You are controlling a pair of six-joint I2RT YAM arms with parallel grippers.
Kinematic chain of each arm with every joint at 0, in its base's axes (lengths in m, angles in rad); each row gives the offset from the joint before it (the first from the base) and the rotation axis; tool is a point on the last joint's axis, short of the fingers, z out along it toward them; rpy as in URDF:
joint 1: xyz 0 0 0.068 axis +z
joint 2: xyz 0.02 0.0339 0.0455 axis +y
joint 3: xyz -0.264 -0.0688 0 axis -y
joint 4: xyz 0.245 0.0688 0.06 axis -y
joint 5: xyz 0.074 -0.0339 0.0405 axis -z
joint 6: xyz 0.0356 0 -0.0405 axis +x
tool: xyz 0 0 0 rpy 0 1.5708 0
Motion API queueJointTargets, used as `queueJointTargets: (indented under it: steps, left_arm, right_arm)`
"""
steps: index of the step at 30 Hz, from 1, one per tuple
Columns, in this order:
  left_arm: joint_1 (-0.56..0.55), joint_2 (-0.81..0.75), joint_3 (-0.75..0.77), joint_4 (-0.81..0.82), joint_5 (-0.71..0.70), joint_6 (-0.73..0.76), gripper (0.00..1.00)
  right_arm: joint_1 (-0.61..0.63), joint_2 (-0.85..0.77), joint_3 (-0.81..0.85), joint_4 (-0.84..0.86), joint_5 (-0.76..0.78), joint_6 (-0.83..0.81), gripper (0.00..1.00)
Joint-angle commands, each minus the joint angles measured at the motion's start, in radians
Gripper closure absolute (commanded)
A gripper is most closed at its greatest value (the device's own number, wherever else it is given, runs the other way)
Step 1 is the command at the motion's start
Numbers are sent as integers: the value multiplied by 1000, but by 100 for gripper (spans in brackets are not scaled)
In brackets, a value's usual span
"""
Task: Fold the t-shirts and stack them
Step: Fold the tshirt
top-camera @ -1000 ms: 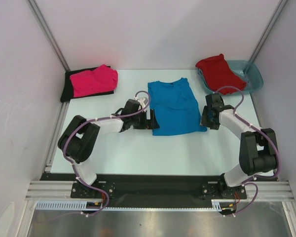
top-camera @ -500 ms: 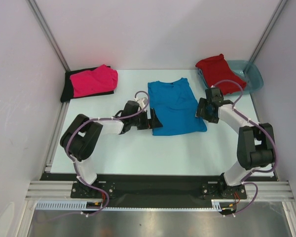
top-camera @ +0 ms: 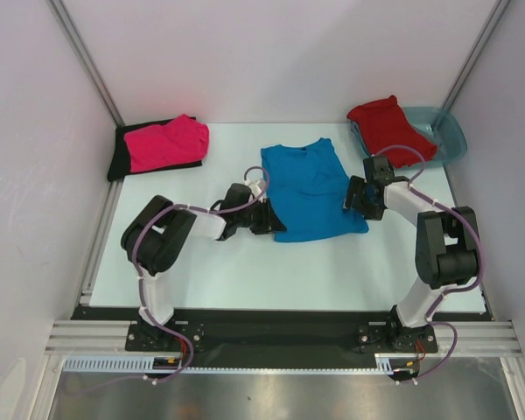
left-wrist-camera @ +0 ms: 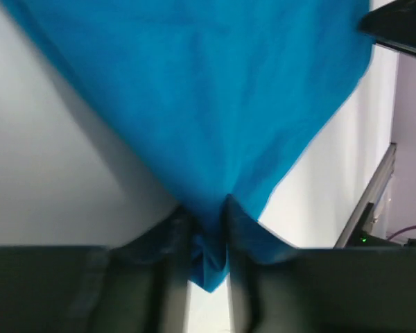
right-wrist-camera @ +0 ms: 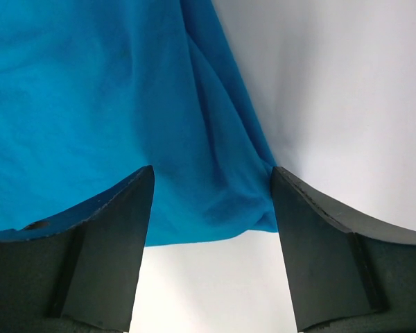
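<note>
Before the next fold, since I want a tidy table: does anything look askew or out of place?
The red t-shirt lies crumpled across the teal tub, unfolded. The blue t-shirt puckers at its near left corner, where the left pincer pinches it. Nothing looks damaged or spilled.

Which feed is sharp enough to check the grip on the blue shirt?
Left wrist: heavily blurred, the left hand only dark smears, though the blue t-shirt visibly bunches between its closed fingers. Right wrist: crisper, the right hand open around the shirt's edge. Top external: even light, soft shadows, no glare, but the hands are small.
</note>
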Motion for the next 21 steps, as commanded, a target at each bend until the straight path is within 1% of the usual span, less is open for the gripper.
queueJointTargets:
  steps: [1,2,3,4,6,7,8,10,11,18,20,21]
  left_arm:
    - [-15,25,-18,-75,-15,24,76]
    - [-16,23,-14,-84,-18,27,86]
    - [-16,20,-10,-99,-30,44,100]
    - [-16,11,-4,-122,-43,59,100]
    - [-16,-4,22,-228,-63,126,100]
    - [-16,-25,32,-266,-87,151,100]
    - [-16,-41,45,-342,-102,176,100]
    - [-13,-68,51,-410,-154,237,100]
    - [-13,-96,60,-478,-167,278,100]
    - [22,-190,79,-664,-231,381,100]
    - [38,-213,68,-681,-242,395,100]
    - [41,-233,65,-688,-270,403,100]
  right_arm:
    - [-7,-35,18,1,-11,-14,27]
    - [-7,-39,16,0,-9,-13,27]
    - [-7,-46,13,-5,-8,-13,27]
    - [-7,-61,10,-6,-6,-11,27]
    - [-5,-79,3,-16,3,-13,27]
    - [-7,-90,-2,-26,1,-14,27]
    - [-8,-110,-8,-31,1,-14,27]
    - [-8,-134,-17,-42,1,-14,27]
    - [-8,-159,-25,-46,1,-16,27]
    - [-7,-249,-77,-71,-14,-10,26]
    - [-7,-256,-96,-69,-37,-2,26]
    - [-7,-259,-102,-68,-49,1,26]
